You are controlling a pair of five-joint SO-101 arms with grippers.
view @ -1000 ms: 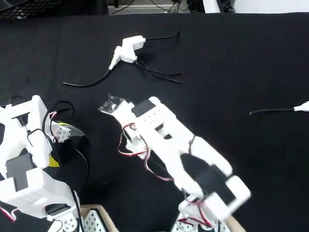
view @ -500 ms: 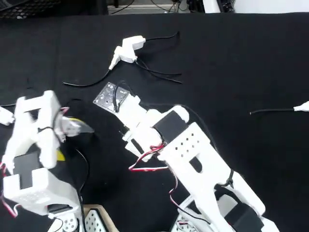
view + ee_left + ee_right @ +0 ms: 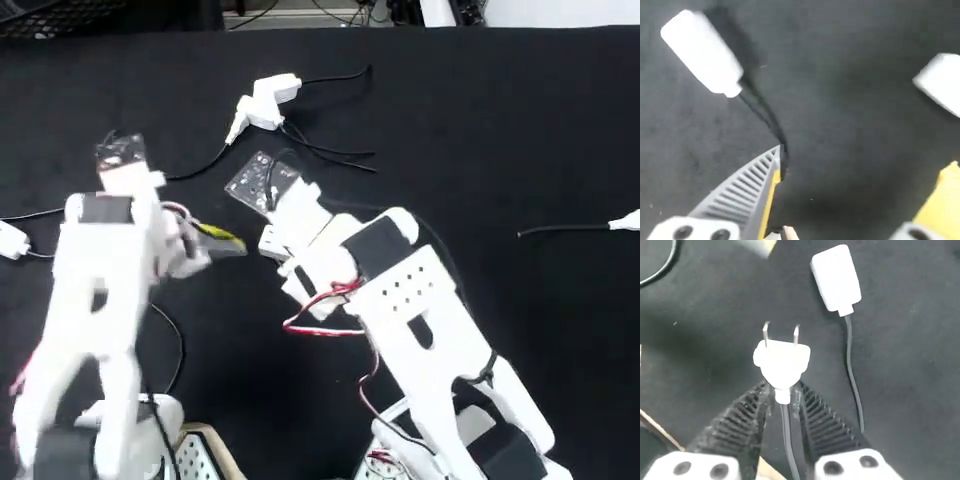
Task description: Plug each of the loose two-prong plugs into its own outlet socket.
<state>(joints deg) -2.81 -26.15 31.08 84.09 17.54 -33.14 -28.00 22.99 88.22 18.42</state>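
Where the high view looks down on the black worktop [image 3: 520, 120], the right end effector [image 3: 262, 185] is seen extended toward the far edge, well short of a white connector cluster [image 3: 265, 103] with black leads. That placement is judged to bring a plug within range of a socket. The left end effector [image 3: 195, 245] is held nearer the left edge, well apart from a white cabled piece [image 3: 10, 240] lying at that edge. Another white piece [image 3: 628, 220] is found at the right edge.

From the left wrist view, the left end effector [image 3: 850, 195] is shown spread wide with nothing in it. A white block [image 3: 700, 50] lies ahead, and its black cable [image 3: 762, 117] runs back to one fingertip, so a pickup is probably being lined up.

From the right wrist view, the right end effector [image 3: 782, 390] is closed on the neck of the two-prong plug [image 3: 782, 357], with the prongs left free and pointing forward for insertion. An outlet socket [image 3: 836, 277] lies beyond the prongs and off to one side, apart from them.
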